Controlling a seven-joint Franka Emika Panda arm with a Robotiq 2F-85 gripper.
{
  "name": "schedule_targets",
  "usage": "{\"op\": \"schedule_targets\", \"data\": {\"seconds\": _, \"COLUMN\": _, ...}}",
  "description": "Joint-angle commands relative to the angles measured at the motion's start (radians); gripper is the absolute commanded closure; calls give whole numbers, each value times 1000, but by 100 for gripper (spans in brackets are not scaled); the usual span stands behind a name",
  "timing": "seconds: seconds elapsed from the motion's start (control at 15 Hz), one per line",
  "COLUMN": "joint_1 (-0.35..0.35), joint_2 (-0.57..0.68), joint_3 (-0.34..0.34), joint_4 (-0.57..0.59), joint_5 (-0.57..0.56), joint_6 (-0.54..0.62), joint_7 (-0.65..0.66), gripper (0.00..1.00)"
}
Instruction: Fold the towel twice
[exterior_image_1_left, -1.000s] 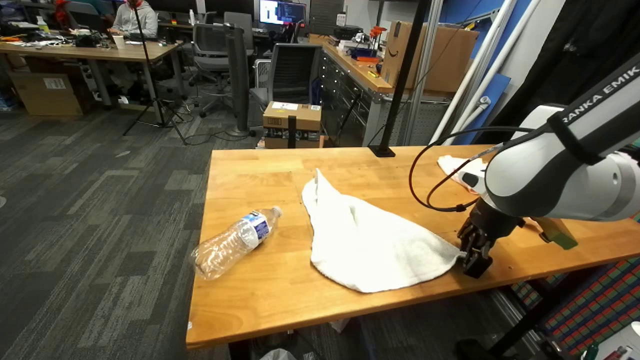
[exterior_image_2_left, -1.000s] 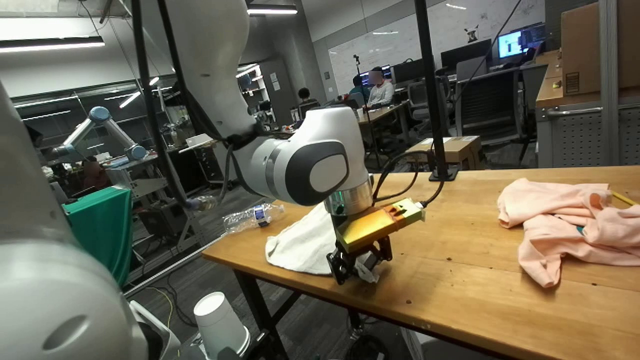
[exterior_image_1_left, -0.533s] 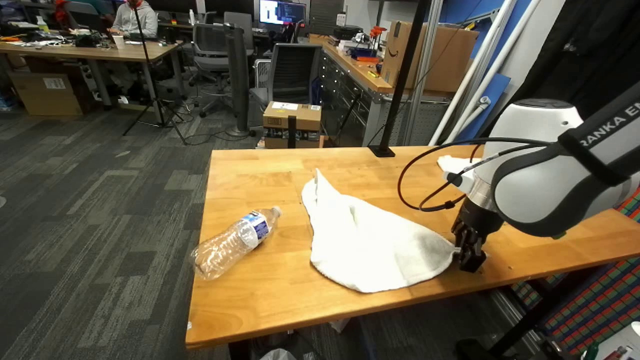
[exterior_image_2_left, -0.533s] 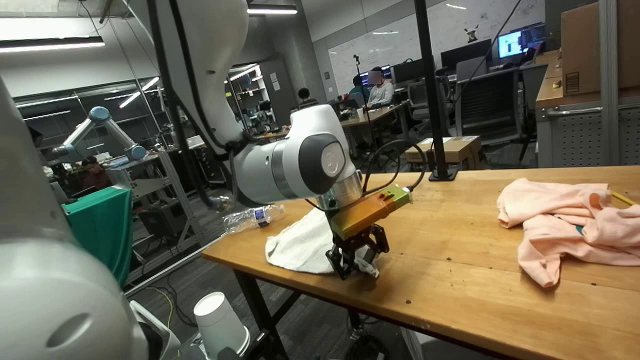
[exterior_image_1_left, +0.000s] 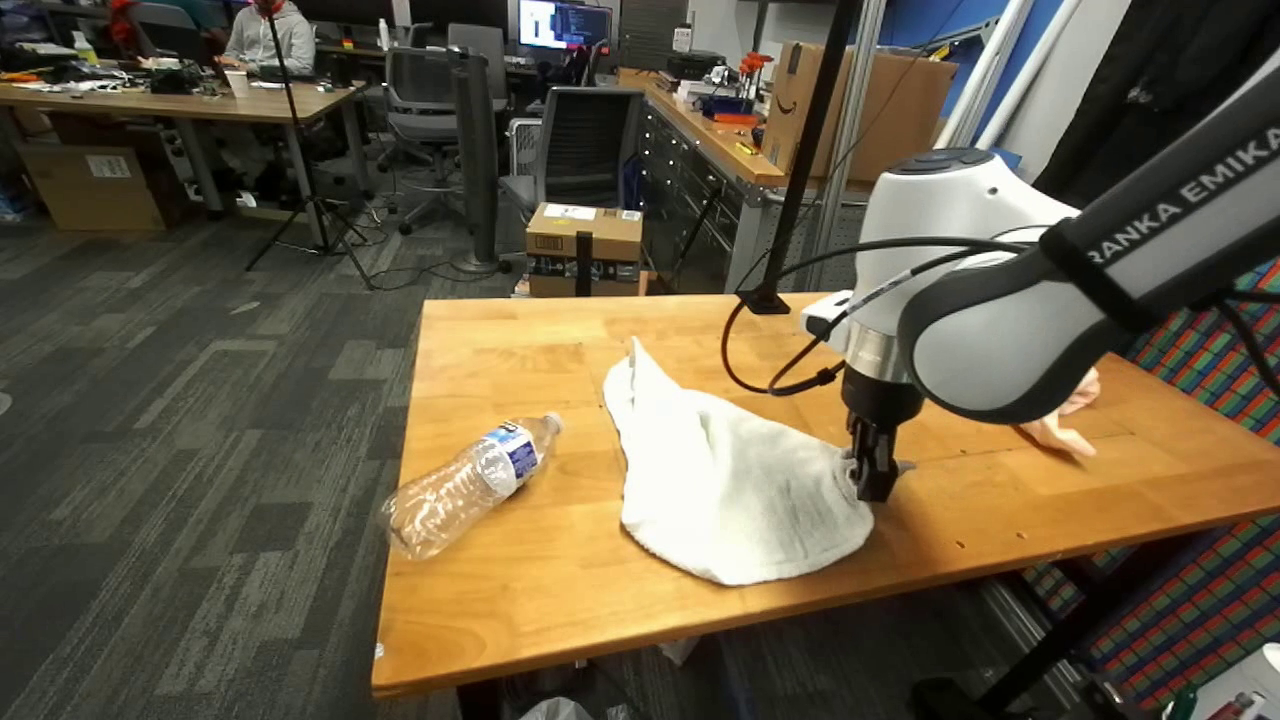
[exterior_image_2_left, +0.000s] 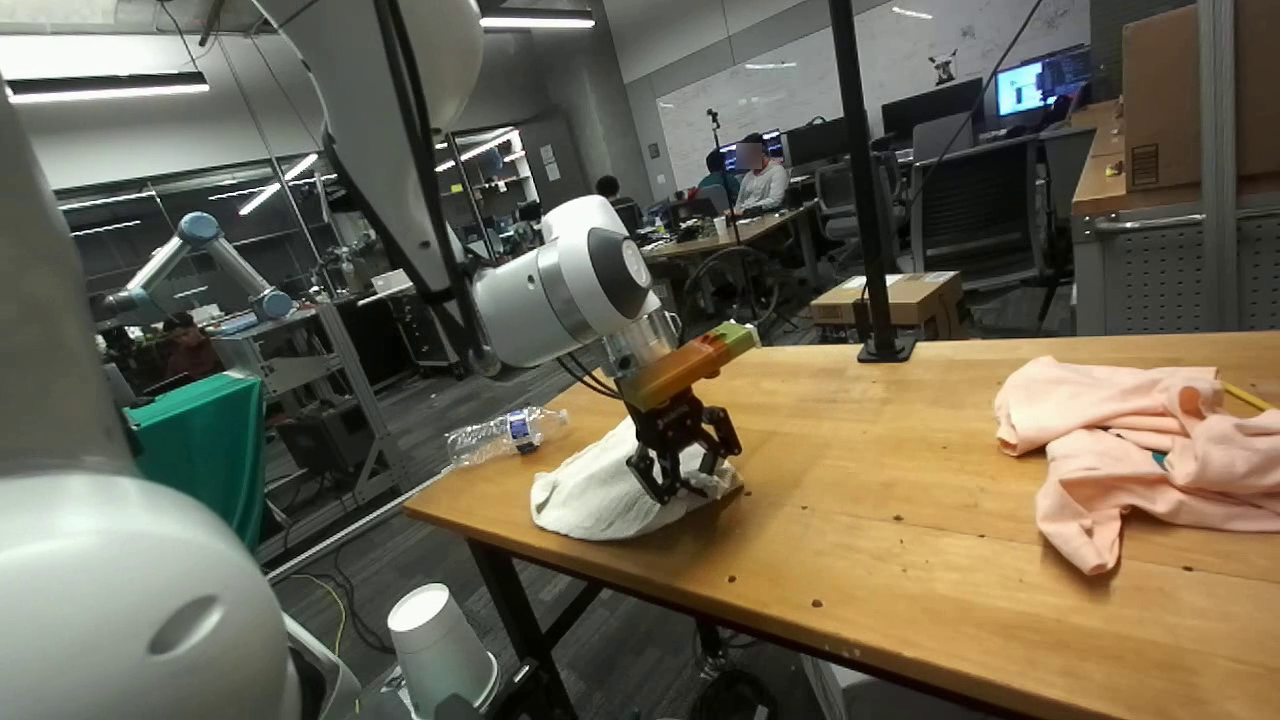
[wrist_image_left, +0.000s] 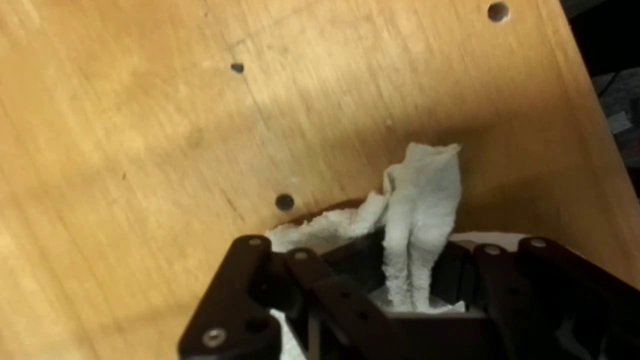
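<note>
A white towel (exterior_image_1_left: 715, 480) lies on the wooden table, with a pointed corner at its far end. It also shows in an exterior view (exterior_image_2_left: 590, 490), partly hidden behind my gripper. My gripper (exterior_image_1_left: 873, 490) is low over the towel's robot-side end, pointing down; it also shows in an exterior view (exterior_image_2_left: 690, 485). In the wrist view, the fingers of the gripper (wrist_image_left: 410, 265) are shut on a pinched, doubled strip of the towel (wrist_image_left: 425, 190). A short end of the strip sticks out past the fingers. More towel lies under and behind the fingers.
A clear plastic bottle (exterior_image_1_left: 470, 485) lies on its side beyond the towel. A crumpled pink cloth (exterior_image_2_left: 1130, 450) lies on the table's other part. A black pole (exterior_image_1_left: 765, 298) stands at the table edge. The table's long edge runs close to the towel.
My gripper has moved toward the towel's middle, carrying the held end with it. The towel's robot-side end is bunched and shorter. Its far part and the bottle have not moved.
</note>
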Motion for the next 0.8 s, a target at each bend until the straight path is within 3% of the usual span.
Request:
{"op": "schedule_targets", "data": {"seconds": 0.0, "joint_1": 39, "joint_2": 81, "joint_3": 44, "joint_4": 172, "joint_5": -15, "joint_6": -107, "joint_7": 59, "gripper": 99}}
{"op": "schedule_targets", "data": {"seconds": 0.73, "joint_1": 89, "joint_2": 303, "joint_3": 118, "joint_4": 642, "joint_5": 23, "joint_6": -200, "joint_7": 21, "gripper": 99}}
